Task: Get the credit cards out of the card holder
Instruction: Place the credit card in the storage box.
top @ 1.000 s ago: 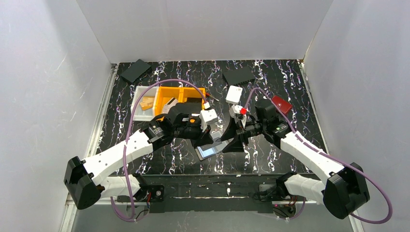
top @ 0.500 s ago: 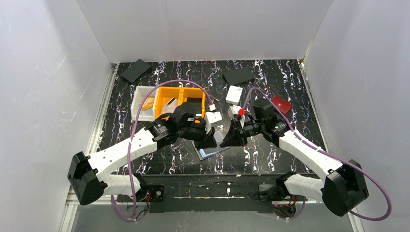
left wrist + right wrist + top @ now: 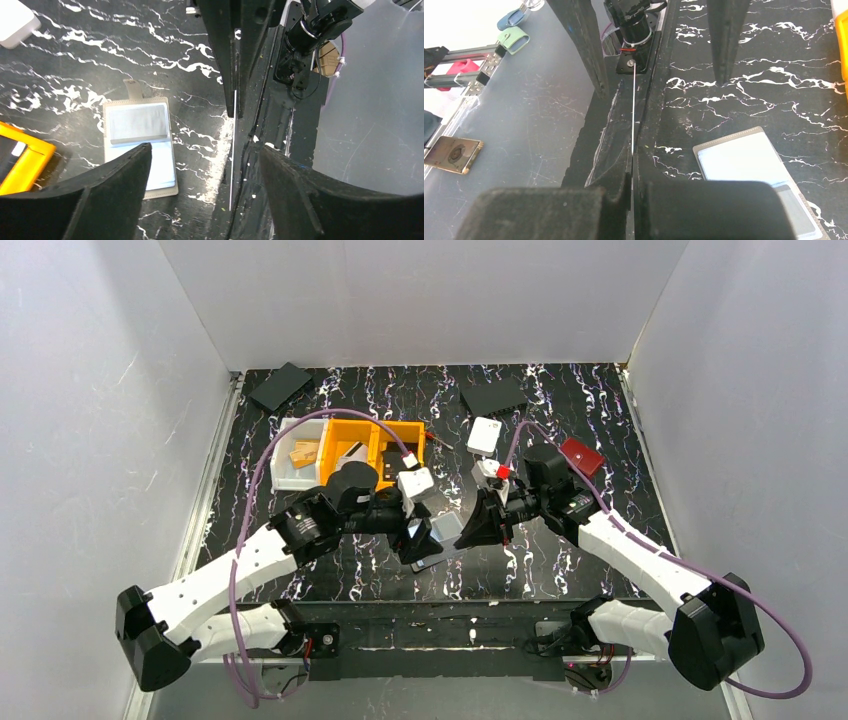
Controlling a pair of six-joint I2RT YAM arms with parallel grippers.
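One thin silvery-white plastic credit card [image 3: 450,527] hangs above the black marbled bench [image 3: 560,400] in the top view, between both arms' tips. Left wrist: the left fingers [image 3: 115,185] are spread wide, straddling the edge-on card without touching it. The small grey-taupe folding card holder [image 3: 140,145] lies open on the bench beside them, long axis parallel to the card. Right wrist: the right fingers [image 3: 549,210] are clenched on the card, but carrying it off likely falls to the left arm.

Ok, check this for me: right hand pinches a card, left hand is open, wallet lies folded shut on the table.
Wrong on the wallet: it lies unfolded, inner faces up, as the left wrist view shows. Right hand does pinch a card; left hand is open.
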